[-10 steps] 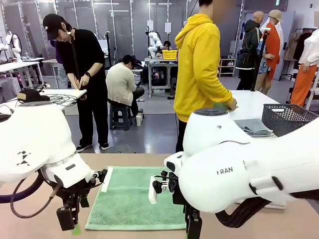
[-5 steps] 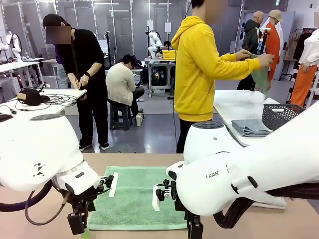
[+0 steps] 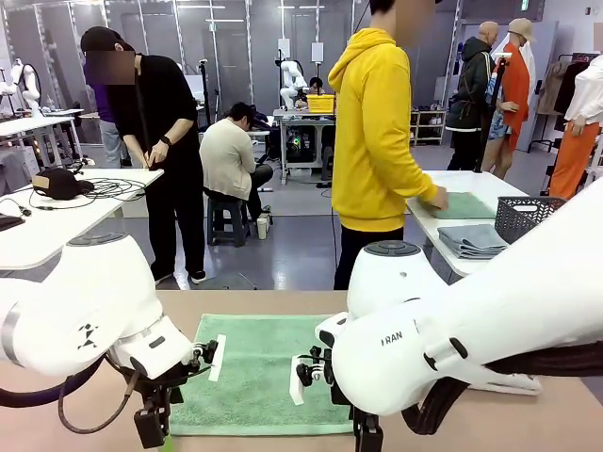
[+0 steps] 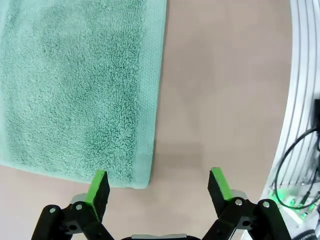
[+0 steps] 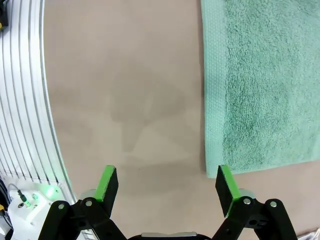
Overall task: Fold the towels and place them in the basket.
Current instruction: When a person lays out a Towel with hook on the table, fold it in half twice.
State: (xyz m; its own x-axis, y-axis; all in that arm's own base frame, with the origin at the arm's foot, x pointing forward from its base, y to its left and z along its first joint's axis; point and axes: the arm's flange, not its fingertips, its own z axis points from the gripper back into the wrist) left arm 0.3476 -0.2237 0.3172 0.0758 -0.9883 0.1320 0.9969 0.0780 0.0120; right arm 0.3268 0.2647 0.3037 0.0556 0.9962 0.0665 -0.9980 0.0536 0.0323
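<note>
Table, towel flat, left tool, right tool spread, perhaps hovering

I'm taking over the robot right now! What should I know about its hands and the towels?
Left gripper: open, empty, straddling the near left corner of the green towel, with one finger over the towel's edge and the other over bare table.
Right gripper: open, empty, at the towel's near right corner.
The green towel lies flat and unfolded on the brown table.
Basket: on the white table farther back, beside folded grey towels. A person in yellow has a hand on a second green towel there.
Done: nothing folded here.
Left: grip both corners, fold, put it in the basket.
</note>
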